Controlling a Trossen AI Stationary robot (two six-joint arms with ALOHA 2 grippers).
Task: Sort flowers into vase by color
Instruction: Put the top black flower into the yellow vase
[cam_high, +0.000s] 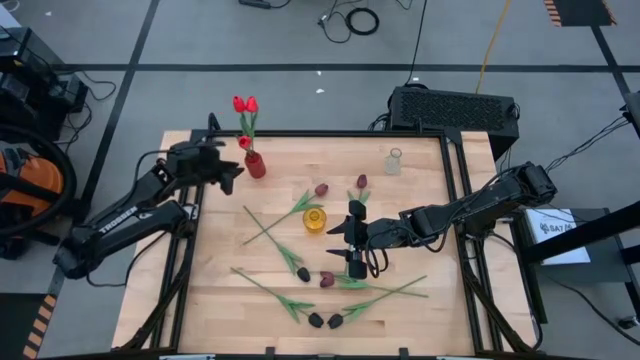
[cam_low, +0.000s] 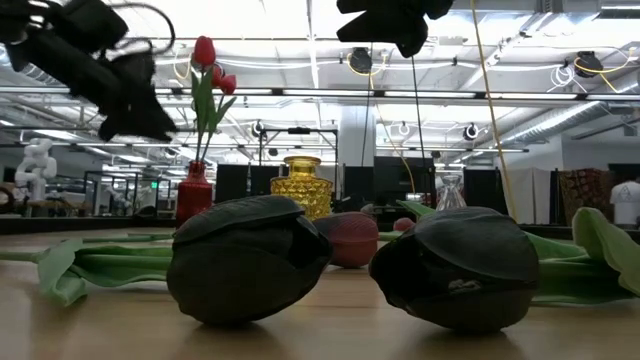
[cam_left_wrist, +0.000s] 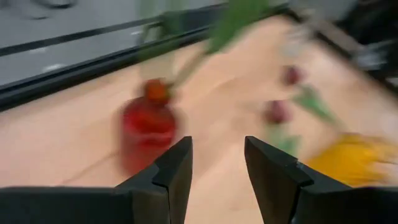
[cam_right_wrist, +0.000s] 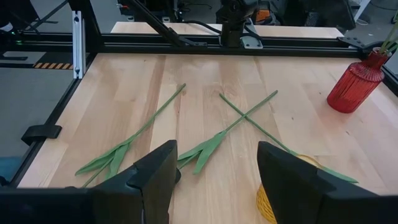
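A red vase (cam_high: 255, 165) at the table's far left holds three red flowers (cam_high: 245, 105) upright by their stems. My left gripper (cam_high: 232, 175) hovers open just left of the vase, which shows blurred ahead of its fingers (cam_left_wrist: 148, 134); nothing lies between them. Maroon flowers (cam_high: 321, 189) and black flowers (cam_high: 302, 272) lie flat on the table, their stems crossing. My right gripper (cam_high: 352, 240) stands open above the table's middle, beside a yellow vase (cam_high: 315, 219), and holds nothing (cam_right_wrist: 217, 180). Two black heads (cam_low: 250, 255) lie close to the low camera.
A small clear vase (cam_high: 394, 162) stands at the far right of the table. A black rail frames the table (cam_high: 300, 133). A black box (cam_high: 455, 108) sits beyond the far edge. Bare wood lies at the near left (cam_high: 200, 300).
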